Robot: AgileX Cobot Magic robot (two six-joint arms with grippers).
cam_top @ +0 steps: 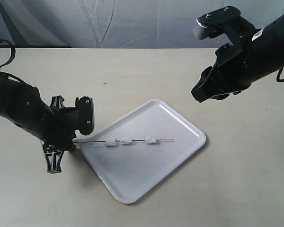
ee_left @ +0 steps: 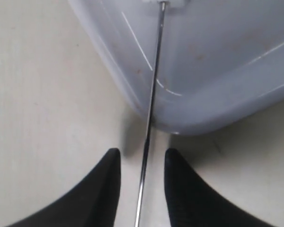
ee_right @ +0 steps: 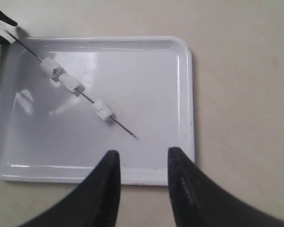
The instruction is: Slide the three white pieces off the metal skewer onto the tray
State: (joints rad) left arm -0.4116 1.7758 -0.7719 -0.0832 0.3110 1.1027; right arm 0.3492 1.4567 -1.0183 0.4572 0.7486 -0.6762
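The white tray (cam_top: 170, 156) lies at the table's middle. The thin metal skewer (cam_top: 163, 140) rests across it, its blunt end sticking out past the tray's left rim. Three white pieces (cam_top: 111, 142) (cam_top: 127, 140) (cam_top: 150, 140) sit threaded on it, over the tray. My left gripper (cam_top: 72, 143) is low at that outer end. In the left wrist view the skewer (ee_left: 149, 118) runs between the fingers (ee_left: 109, 189) with a gap on each side, so the left gripper (ee_left: 142, 156) is open. My right gripper (cam_top: 199, 94) hovers open and empty beyond the tray's far right rim (ee_right: 146, 172).
Bare beige tabletop (cam_top: 246, 179) surrounds the tray. A pale draped backdrop (cam_top: 132, 21) closes off the far side. The skewer's pointed tip (ee_right: 132, 135) ends inside the tray, short of its right rim.
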